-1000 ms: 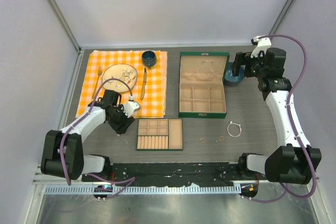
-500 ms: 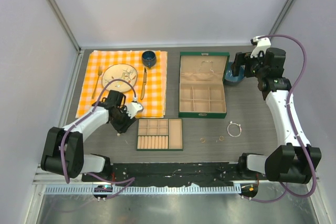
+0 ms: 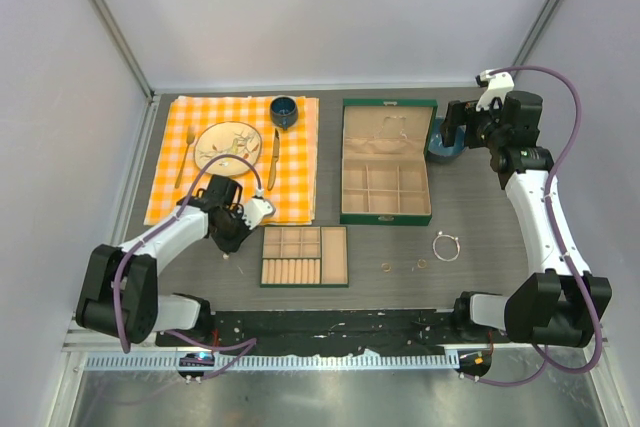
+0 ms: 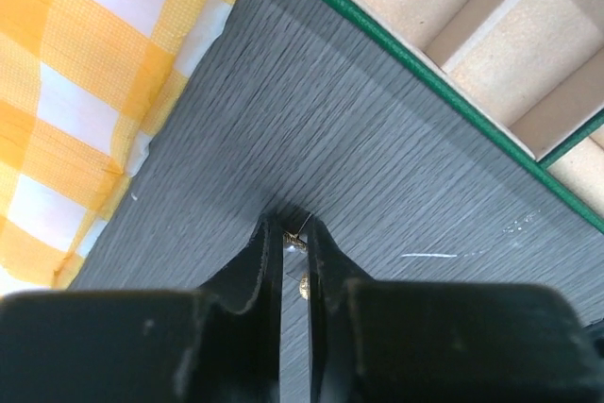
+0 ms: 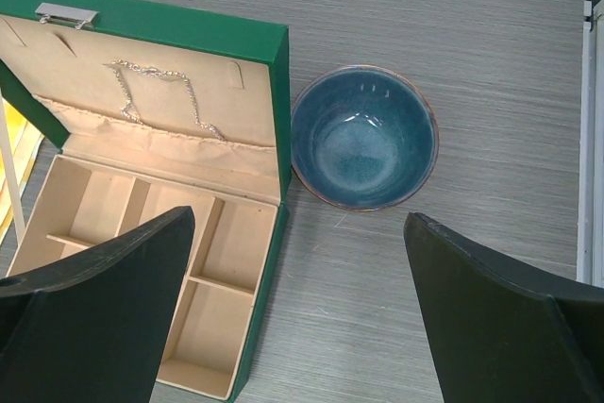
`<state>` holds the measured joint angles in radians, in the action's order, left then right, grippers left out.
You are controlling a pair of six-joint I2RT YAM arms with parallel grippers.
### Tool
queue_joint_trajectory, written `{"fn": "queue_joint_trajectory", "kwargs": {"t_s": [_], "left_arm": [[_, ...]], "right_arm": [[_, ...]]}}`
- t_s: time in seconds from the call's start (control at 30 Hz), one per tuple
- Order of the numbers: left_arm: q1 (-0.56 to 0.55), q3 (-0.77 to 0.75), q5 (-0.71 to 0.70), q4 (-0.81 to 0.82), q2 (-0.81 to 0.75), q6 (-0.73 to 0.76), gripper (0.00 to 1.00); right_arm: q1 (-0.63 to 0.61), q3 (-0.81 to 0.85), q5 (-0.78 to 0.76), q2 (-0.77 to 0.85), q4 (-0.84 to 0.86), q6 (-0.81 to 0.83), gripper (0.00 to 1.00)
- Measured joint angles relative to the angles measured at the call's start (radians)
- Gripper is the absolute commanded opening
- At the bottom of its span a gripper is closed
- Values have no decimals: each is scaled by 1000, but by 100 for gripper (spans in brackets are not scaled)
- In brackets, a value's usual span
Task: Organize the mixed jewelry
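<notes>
Left claw (image 4: 293, 229) has its two fingers squeezed almost together, with a tiny gold piece (image 4: 301, 244) caught in the thin slit between them. That piece lies on the dark table (image 4: 377, 186), just to the left of the tan tray (image 4: 491, 73). It touches neither the tray nor the checked cloth (image 4: 75, 92). It sits right at the claw's tips, not off to a side, and its thin wire end seems to run along the slit. I think the claw only needs to lift up and go right to reach a tray pocket. On the tray's other side, well apart, lie small gold rings (image 3: 386, 267) and a silver loop (image 3: 446, 246). Right claw (image 5: 300, 224) is spread wide, far past the tray, above a blue bowl (image 5: 364, 136). So the left arm is the nearer one.
</notes>
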<state>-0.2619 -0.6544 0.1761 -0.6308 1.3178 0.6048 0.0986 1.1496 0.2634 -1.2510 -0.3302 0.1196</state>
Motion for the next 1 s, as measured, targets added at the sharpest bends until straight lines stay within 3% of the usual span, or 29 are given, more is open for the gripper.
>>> {"fn": "queue_joint_trajectory", "kwargs": {"t_s": [0.33,0.67,1.0], "left_arm": [[-7,-65,13,-85,-17,-28,1],[-62,-260,183,-159,-134,-109,1],[-187,-265,169,-111,9,-166,2]], "right_arm": [[0,0,-1,-8,0,4,100],[0,0,-8,-19,-1,6,100],[0,0,-11,-19,-1,8,100]]}}
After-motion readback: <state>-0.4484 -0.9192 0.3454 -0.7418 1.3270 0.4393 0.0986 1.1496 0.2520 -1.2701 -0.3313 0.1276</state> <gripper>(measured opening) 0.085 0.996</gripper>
